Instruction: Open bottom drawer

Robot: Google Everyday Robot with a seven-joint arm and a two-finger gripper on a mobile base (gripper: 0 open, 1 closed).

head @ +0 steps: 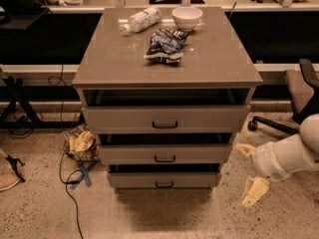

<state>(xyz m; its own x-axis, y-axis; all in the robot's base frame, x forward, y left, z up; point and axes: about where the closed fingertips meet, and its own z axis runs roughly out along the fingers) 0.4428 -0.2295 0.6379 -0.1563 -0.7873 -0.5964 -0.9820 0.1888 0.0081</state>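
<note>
The bottom drawer (164, 179) is the lowest of three grey-beige drawer fronts, with a small black bar handle (164, 184). It sits close to the floor with a dark gap above it. My gripper (248, 172) hangs to the right of the cabinet, level with the middle and bottom drawers and clear of the cabinet's right edge. Its two pale fingers are spread apart, one upper fingertip (243, 148) and one lower (253, 194), holding nothing. The white arm (289, 156) enters from the right.
The cabinet top (209, 59) carries a plastic bottle (141, 20), a white bowl (187, 18) and a snack bag (163, 44). A crumpled bag (82, 144) and cables lie on the floor at left. An office chair base (271, 125) stands at right.
</note>
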